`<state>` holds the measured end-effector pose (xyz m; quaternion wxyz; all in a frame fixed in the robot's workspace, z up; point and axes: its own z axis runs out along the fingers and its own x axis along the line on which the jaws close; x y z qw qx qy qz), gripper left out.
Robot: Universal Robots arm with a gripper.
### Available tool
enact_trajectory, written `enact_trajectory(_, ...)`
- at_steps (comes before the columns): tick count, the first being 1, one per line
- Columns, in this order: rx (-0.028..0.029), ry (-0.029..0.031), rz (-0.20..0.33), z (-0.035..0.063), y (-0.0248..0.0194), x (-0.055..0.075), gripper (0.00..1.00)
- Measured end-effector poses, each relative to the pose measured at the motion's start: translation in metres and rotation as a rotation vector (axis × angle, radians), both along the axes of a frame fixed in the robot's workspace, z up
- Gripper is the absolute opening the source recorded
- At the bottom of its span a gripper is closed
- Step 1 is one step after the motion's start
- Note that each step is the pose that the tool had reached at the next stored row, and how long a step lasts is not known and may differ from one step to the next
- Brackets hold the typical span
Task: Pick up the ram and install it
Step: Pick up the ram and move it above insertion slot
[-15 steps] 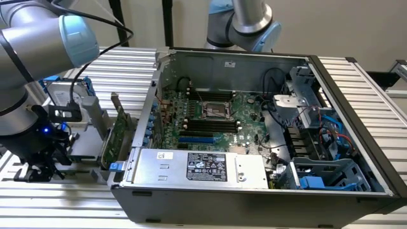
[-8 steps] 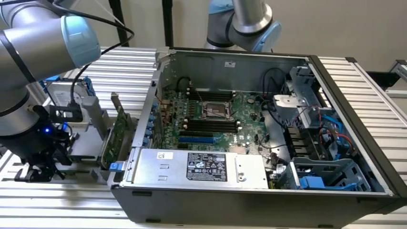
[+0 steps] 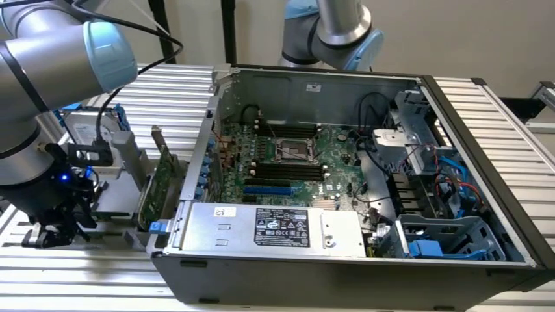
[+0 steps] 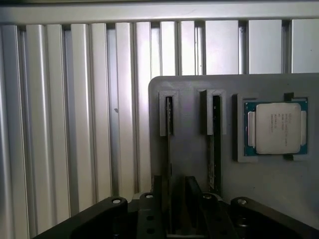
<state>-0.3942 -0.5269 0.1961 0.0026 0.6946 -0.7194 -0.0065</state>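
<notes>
Low at the exterior view's left, nearest the camera, the gripper (image 3: pixel 48 233) hangs from a grey robot arm (image 3: pixel 43 65) over the ribbed aluminium bench (image 3: pixel 87 279). In the wrist view the gripper (image 4: pixel 177 180) sits over the near edge of a grey parts tray (image 4: pixel 192 159) that lies on the bench (image 4: pixel 75 124). Its jaws stand a little apart, with a strip of the tray showing between them and nothing gripped. The ram (image 4: pixel 169 117) stands on edge in one of the tray's two narrow slots, and its thin line runs down into the gap between the jaws, close along one finger. I cannot tell whether it touches that finger. A second ram stick (image 4: pixel 216 119) stands on edge in the neighbouring slot, between the ram and a square silver processor (image 4: pixel 277 128) seated in its own recess.

Back in the exterior view, a green expansion card (image 3: pixel 160 188) stands on edge between the gripper and the open computer case (image 3: pixel 485 130). Inside the case, the power supply (image 3: pixel 269 227) lies along the near wall. Beyond it is the motherboard (image 3: pixel 338 162) with its black memory slots (image 3: pixel 286 172) and processor socket (image 3: pixel 295 151). A second arm (image 3: pixel 334 32) rises behind the case at top centre.
</notes>
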Motion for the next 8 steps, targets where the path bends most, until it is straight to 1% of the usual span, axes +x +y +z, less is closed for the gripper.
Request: enact_trajectory(8, -0.0019, -0.0001, 0.001, 0.0000, 0.0000, 0.0001, 0.00)
